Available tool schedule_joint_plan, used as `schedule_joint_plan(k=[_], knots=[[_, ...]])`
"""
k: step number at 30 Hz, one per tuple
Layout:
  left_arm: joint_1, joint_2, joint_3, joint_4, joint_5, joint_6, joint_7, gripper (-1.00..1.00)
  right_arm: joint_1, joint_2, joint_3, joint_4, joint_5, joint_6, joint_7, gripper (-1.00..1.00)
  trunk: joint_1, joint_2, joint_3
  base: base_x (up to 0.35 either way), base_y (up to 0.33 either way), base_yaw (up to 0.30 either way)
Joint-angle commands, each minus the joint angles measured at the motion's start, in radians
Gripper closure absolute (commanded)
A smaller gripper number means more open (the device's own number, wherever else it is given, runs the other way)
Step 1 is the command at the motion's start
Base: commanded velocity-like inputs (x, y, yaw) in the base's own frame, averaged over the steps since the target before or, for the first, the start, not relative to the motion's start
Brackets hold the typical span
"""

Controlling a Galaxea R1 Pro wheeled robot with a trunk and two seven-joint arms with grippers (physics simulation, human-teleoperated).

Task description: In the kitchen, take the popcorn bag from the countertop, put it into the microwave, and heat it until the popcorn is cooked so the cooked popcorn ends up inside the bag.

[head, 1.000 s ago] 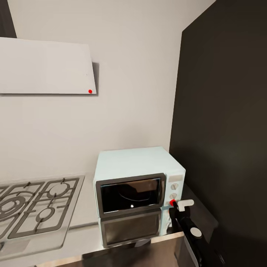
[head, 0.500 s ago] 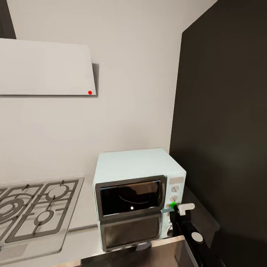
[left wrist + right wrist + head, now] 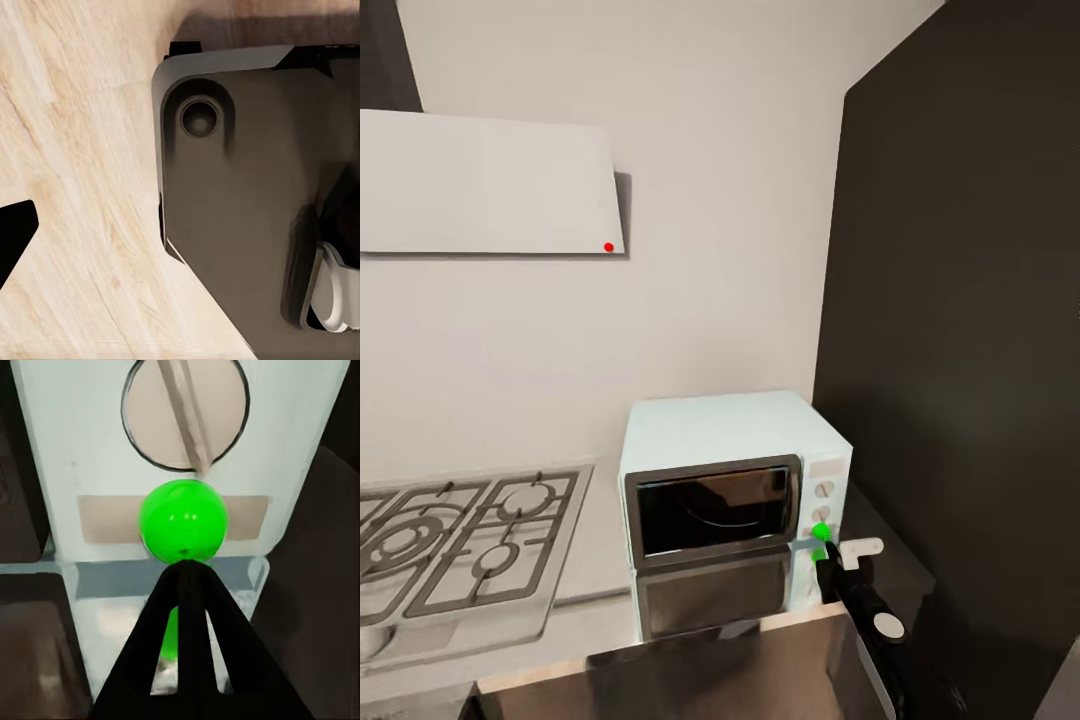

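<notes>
The inside of the microwave [image 3: 732, 500] is hidden behind its dark glass door [image 3: 712, 512]; only reflections are seen there, so its content cannot be told. The markings around the knobs [image 3: 824, 490] are too small to be read. The hob [image 3: 455, 560] is cut off by the left edge of the head view, and the white hood [image 3: 485, 185] is cut there too. The right arm [image 3: 875, 625] is cut by the lower edge. In the right wrist view the right tool [image 3: 184, 574] is seen with its tips joined in front of the green light [image 3: 182, 520], and the knob [image 3: 186, 411] is cut by the picture's edge. In the left wrist view a dark rounded body [image 3: 255, 187] is cut by the edges, and it cannot be identified.
</notes>
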Motion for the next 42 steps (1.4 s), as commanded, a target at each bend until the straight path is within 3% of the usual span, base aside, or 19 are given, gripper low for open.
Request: schedule_joint_plan(k=[1, 6, 7, 15, 36, 42], knots=[[0.000, 0.000, -0.003, -0.002, 0.000, 0.005, -0.001, -1.00, -0.001, 0.002, -0.008, 0.000, 0.010, -0.004, 0.008, 1.00, 0.000, -0.002, -0.002, -0.137, 0.000, 0.000], [0.000, 0.000, -0.003, -0.002, 0.000, 0.006, -0.001, -1.00, -0.001, 0.002, -0.008, 0.000, 0.010, -0.004, 0.008, 1.00, 0.000, -0.002, -0.002, -0.014, 0.000, 0.000], [0.000, 0.000, -0.003, -0.002, 0.000, 0.006, -0.001, -1.00, -0.001, 0.002, -0.008, 0.000, 0.010, -0.004, 0.008, -1.00, 0.000, -0.002, -0.002, -0.001, 0.000, 0.000], [0.000, 0.000, -0.004, -0.002, 0.000, 0.007, -0.001, -1.00, -0.001, 0.002, -0.008, 0.000, 0.010, -0.004, 0.008, -1.00, 0.000, -0.002, -0.002, -0.020, 0.000, 0.000], [0.000, 0.000, -0.003, -0.002, 0.001, 0.007, -0.001, -1.00, 0.000, -0.001, -0.008, 0.022, 0.010, -0.008, 0.008, -1.00, 0.000, -0.002, -0.002, -0.323, 0.034, 0.000], [0.000, 0.000, -0.003, -0.002, 0.001, 0.007, 0.000, -1.00, -0.001, -0.002, -0.009, 0.109, 0.011, -0.090, 0.007, -1.00, 0.000, -0.002, -0.002, -0.172, 0.251, 0.000]])
